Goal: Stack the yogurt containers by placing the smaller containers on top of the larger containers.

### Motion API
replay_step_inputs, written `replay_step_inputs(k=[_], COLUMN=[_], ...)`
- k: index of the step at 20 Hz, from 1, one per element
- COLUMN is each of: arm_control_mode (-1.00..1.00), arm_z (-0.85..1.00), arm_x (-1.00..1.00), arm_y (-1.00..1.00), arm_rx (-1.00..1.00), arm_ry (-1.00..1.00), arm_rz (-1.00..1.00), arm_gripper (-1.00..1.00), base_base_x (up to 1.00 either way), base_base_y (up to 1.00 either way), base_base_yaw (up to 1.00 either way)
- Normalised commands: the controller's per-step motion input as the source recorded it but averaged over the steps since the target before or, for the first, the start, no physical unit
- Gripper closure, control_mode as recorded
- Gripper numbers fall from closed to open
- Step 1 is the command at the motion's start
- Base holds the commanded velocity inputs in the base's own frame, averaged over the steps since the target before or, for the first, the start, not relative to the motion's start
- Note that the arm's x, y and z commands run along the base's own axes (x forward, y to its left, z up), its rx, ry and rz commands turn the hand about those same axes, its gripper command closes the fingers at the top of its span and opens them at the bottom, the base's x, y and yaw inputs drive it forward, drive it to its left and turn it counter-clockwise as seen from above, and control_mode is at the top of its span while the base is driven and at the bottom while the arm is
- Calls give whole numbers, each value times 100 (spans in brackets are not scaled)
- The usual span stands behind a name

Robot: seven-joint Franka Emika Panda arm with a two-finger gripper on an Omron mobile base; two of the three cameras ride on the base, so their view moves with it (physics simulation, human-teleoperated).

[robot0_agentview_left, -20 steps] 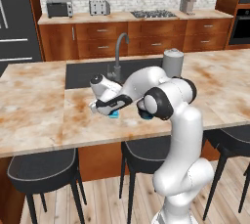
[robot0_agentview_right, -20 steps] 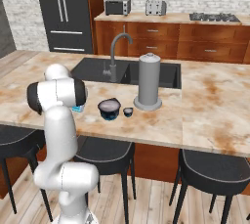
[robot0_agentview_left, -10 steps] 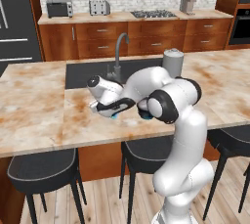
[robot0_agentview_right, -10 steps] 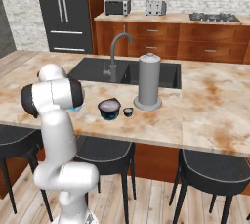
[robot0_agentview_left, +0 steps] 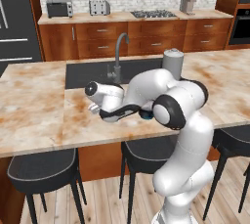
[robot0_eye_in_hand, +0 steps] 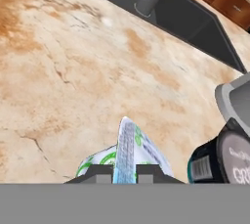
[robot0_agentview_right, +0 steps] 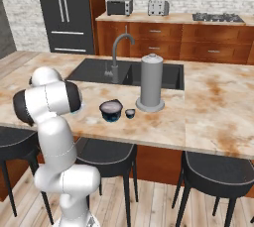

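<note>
The jaws are pinched on the light-blue cup (robot0_eye_in_hand: 128, 157), left of the navy tub (robot0_agentview_right: 110, 110) on the counter (robot0_agentview_right: 208, 117). It looks light, thin-walled, possibly crushable; grip its sides gently.

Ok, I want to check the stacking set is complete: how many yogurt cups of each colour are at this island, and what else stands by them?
Dark navy tub: 1
Tiny dark cup: 1
Light-blue cup, between the fingers of the gripper: 1
Tall grey cylinder: 1
Total: 4
</note>
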Motion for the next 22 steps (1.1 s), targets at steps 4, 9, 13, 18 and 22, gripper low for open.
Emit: replay_step_inputs(k=[4,9,13,18,22], arm_control_mode=[-100,-100,-100,-100,-100], arm_z=[27,24,25,28,25], arm_x=[-14,-13,-8,-6,-7], arm_y=[-7,-14,-17,-11,-9], arm_rx=[-6,-6,-7,-9,-11], arm_ry=[-3,-1,0,0,0], arm_rz=[-6,-7,-6,-4,-3], arm_gripper=[100,100,100,100,100], base_base_x=[0,0,0,0,0], base_base_y=[0,0,0,0,0], base_base_yaw=[0,0,0,0,0])
